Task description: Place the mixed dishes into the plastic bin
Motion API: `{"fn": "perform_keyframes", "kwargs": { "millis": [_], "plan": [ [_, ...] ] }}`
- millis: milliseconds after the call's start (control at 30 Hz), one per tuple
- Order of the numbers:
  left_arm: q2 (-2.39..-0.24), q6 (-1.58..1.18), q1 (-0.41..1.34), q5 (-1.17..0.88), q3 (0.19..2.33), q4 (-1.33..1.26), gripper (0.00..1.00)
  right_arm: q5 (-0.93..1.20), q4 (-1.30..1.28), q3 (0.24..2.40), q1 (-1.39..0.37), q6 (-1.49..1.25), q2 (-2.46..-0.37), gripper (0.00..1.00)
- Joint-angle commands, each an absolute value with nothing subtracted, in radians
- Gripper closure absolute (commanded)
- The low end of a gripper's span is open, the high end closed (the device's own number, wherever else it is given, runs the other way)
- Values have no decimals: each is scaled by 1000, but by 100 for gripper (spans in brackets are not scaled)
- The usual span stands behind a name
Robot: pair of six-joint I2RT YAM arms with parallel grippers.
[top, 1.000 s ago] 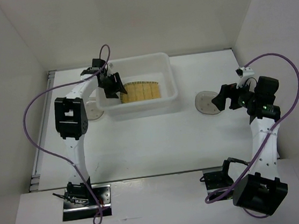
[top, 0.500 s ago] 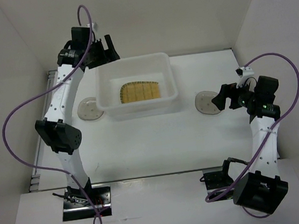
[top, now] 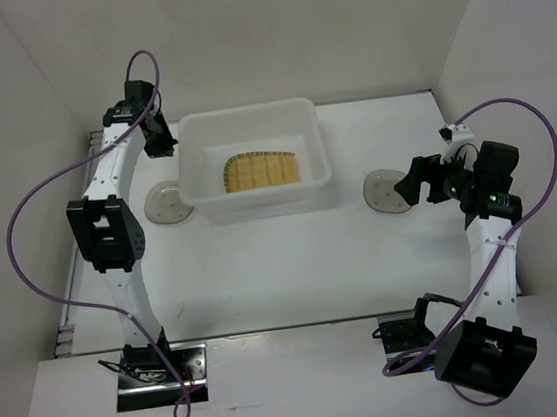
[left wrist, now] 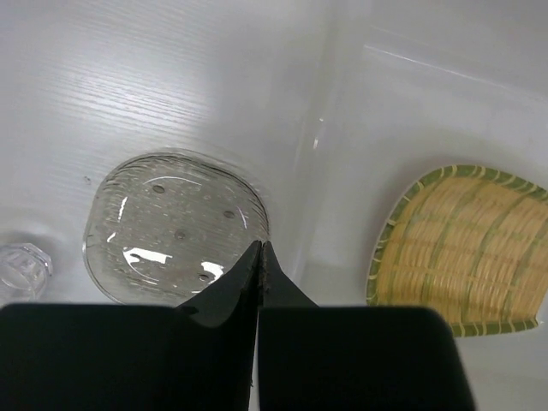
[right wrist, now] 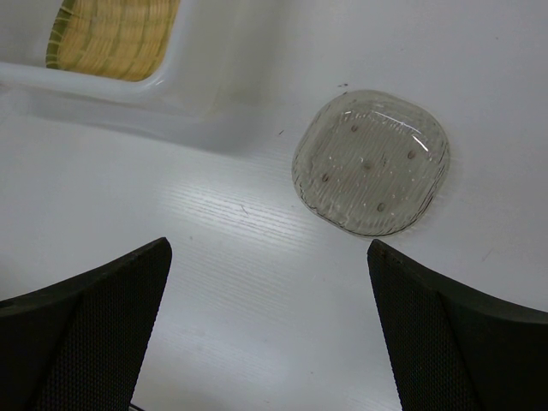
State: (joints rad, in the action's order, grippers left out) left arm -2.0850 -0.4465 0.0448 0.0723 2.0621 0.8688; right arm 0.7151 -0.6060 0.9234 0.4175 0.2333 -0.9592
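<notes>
Top external view: the plate (top: 260, 169) is left inside the plastic bin (top: 257, 195); the left claw (top: 158, 142), withdrawn and pressed together, is now held above a grey dish (top: 165, 203) on the table (top: 285, 268).

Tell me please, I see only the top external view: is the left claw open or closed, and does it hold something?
Observer: The left wrist view shows the left claw shut, fingertips together, nothing between them.
Operator: What does its camera see below?
Observer: One grey dish lies on the table beside the bin, with a tiny clear cup near it at the left edge of that view. The cup does not show in your view.
Operator: And the right claw?
Observer: The right claw is open wide, and the other grey dish lies ahead of it on the table, apart from both fingers.
</notes>
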Motion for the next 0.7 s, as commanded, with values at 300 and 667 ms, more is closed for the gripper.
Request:
{"fn": "perform_keyframes", "kwargs": {
  "millis": [300,667],
  "plan": [
    [-2168,-431,25,114,2083,832,100,732,-572,922,414,241,-943,0],
    [-2204,-422,55,44,2065,799,100,732,-572,922,414,241,-943,0]
  ]
}}
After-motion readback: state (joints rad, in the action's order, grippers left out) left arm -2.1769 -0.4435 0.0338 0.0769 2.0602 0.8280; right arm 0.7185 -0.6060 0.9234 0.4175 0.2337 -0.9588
